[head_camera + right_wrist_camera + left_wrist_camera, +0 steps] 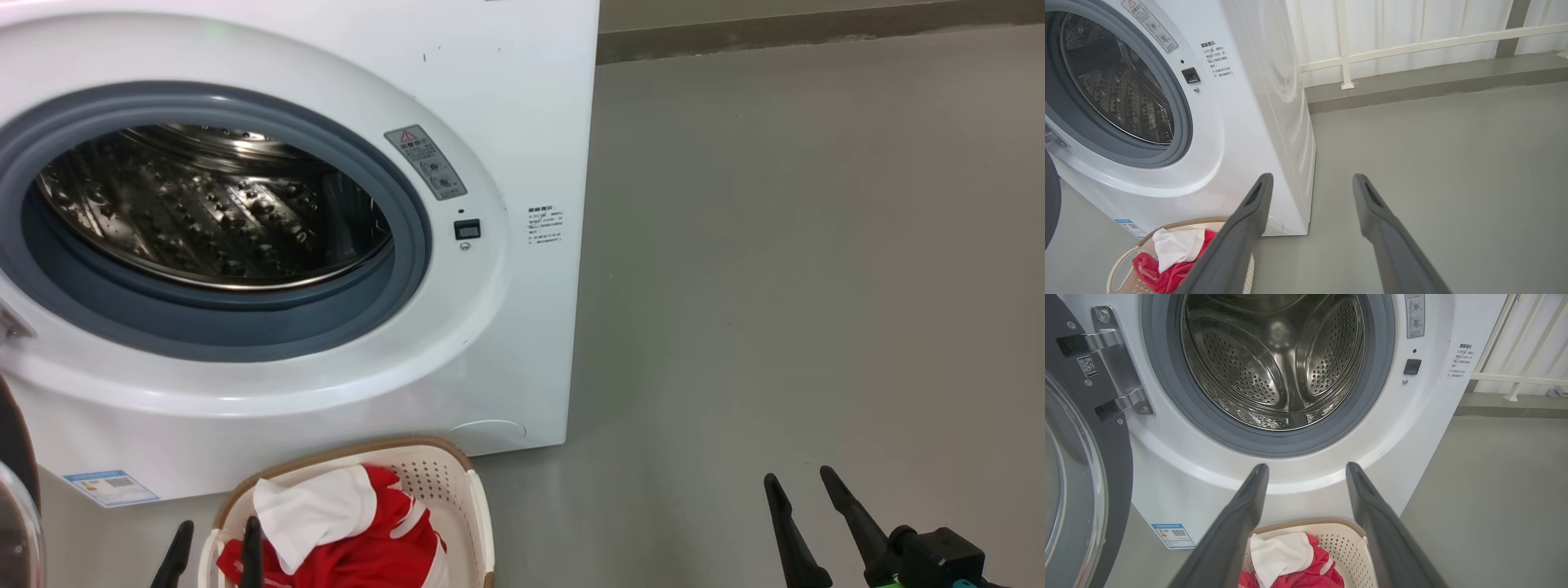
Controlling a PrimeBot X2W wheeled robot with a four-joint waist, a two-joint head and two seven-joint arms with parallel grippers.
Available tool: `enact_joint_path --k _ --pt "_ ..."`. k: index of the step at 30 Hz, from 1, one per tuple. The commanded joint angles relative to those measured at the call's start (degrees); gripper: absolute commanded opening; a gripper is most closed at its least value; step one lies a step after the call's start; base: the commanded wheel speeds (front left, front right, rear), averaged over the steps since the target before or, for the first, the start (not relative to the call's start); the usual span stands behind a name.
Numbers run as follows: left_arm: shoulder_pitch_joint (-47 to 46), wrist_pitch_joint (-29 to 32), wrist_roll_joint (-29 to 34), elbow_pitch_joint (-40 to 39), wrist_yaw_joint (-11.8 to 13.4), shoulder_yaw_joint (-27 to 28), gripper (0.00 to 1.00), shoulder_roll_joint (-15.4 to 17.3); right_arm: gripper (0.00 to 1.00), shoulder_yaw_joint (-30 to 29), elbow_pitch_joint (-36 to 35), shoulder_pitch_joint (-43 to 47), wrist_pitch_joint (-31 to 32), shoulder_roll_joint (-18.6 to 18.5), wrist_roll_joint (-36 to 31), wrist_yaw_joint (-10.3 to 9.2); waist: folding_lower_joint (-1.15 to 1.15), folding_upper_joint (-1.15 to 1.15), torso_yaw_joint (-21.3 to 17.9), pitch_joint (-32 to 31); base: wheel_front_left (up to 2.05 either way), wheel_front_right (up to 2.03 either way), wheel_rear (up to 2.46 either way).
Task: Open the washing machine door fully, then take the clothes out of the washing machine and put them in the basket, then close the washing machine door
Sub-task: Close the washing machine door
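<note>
So the washing machine (522, 122) sits on the floor (816, 286), and everything else goes off that. The washing machine door (1114, 477) hangs swung out at the machine's left side, on its hinges there. The basket (478, 506) is on the floor right in front of the machine, below the drum (212, 212) opening, with the clothes (359, 539) in it. The left gripper (219, 523) is in front of the machine, at the basket. The right gripper (797, 472) is off to the machine's right, over the floor. A railing (1412, 41) runs behind the machine.
</note>
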Motion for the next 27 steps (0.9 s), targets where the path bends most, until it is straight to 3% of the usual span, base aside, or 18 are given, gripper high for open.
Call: enact_joint_path --k 1,11,27 --pt "-1.38 -0.29 -0.5 -1.65 0.03 1.82 1.0 0.23 1.0 1.34 -1.48 -0.69 -0.37 -0.61 -0.59 0.42 0.0 0.0 0.07 0.1 0.0 0.0 0.0" --pt "-1.96 -0.29 -0.06 -1.86 0.03 2.14 1.0 0.23 1.0 1.02 -1.74 -0.66 -0.37 -0.51 -0.74 0.42 0.0 0.0 0.55 0.4 -0.49 0.47 0.02" --pt "-2.69 -0.29 -0.18 -2.42 0.03 1.83 1.0 0.23 1.0 0.51 -2.06 -1.23 -0.37 -0.31 -0.83 0.42 0.0 0.0 1.21 1.32 -1.63 1.55 0.08"
